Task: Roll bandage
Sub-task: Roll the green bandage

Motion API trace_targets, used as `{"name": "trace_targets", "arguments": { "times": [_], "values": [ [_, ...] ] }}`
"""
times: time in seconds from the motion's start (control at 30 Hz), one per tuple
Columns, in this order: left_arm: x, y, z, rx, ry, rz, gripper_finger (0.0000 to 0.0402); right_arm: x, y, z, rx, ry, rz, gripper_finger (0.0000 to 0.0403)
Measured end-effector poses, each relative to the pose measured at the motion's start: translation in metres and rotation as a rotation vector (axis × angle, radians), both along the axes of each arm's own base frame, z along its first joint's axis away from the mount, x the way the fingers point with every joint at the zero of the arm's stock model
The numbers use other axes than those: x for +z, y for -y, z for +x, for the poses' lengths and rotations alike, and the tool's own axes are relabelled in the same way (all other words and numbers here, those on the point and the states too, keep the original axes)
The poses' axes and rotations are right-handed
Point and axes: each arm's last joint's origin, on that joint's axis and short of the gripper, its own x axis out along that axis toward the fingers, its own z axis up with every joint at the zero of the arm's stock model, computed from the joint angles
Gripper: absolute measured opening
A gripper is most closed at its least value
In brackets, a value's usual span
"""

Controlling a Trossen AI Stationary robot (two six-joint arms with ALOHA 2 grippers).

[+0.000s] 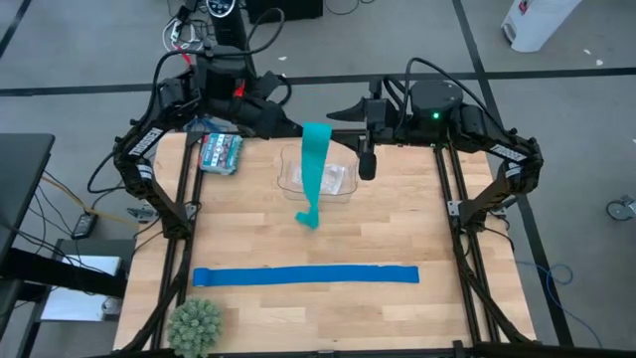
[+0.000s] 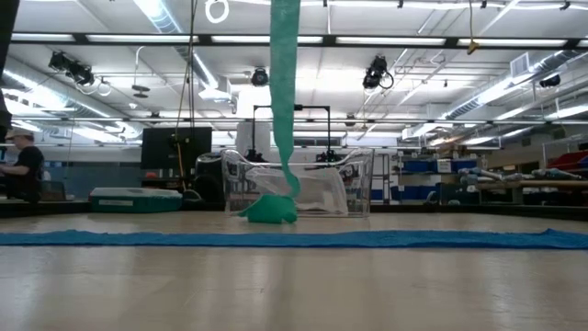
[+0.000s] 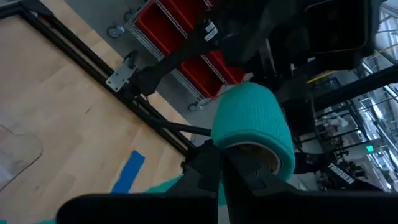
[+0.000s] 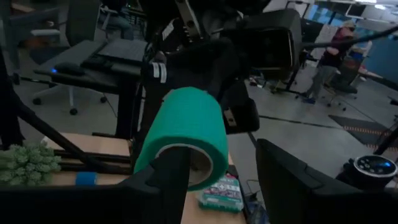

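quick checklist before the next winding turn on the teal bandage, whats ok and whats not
1. Left hand shut on the roll: ok.
2. Right hand at the roll, one finger through its core, the other standing off: ok; whether that finger presses the core, cannot tell.
3. Bandage hangs from the raised roll in one untwisted run: not ok, it twists near its lower end.
4. Tail fully wound: not ok, it is bunched on the table in front of the clear container.
5. Blue strip apart from the tail: ok.
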Motion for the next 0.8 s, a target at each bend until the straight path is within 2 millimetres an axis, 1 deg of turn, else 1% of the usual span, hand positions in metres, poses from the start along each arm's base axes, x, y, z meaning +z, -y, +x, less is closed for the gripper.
{"name": "trace_targets", "arguments": {
  "times": [0.17, 0.27, 0.37, 0.47, 0.5, 0.53, 0.67, 0.8],
  "values": [
    [-0.002, -0.001, 0.005, -0.002, -0.009, -0.029, 0.0011, 0.001, 0.0, 0.0, 0.006, 0.009, -0.007, 0.0169],
    [-0.003, -0.003, 0.009, -0.001, -0.001, -0.032, 0.0012, 0.001, 0.0, 0.0, 0.007, 0.007, -0.006, 0.015],
    [-0.001, -0.003, 0.011, -0.002, 0.025, -0.024, 0.0012, 0.001, -0.001, 0.0, 0.016, 0.005, -0.005, 0.0106],
    [-0.001, -0.003, 0.012, -0.002, 0.036, -0.016, 0.0012, -0.001, -0.001, -0.001, 0.032, -0.01, 0.002, 0.0035],
    [0.0, -0.004, 0.012, -0.001, 0.04, -0.006, 0.0012, -0.001, -0.001, -0.001, 0.039, -0.012, 0.005, 0.0019],
    [0.0, -0.004, 0.012, -0.006, 0.047, 0.014, 0.0013, -0.001, -0.001, -0.001, 0.039, -0.011, 0.007, 0.0012],
    [0.002, -0.004, 0.013, -0.029, 0.092, 0.135, 0.0031, 0.001, -0.001, -0.003, 0.04, 0.0, 0.053, 0.0005],
    [0.005, -0.005, 0.013, -0.023, 0.13, 0.246, 0.0072, 0.003, -0.001, -0.009, 0.056, 0.001, 0.075, 0.0001]
  ]
}}
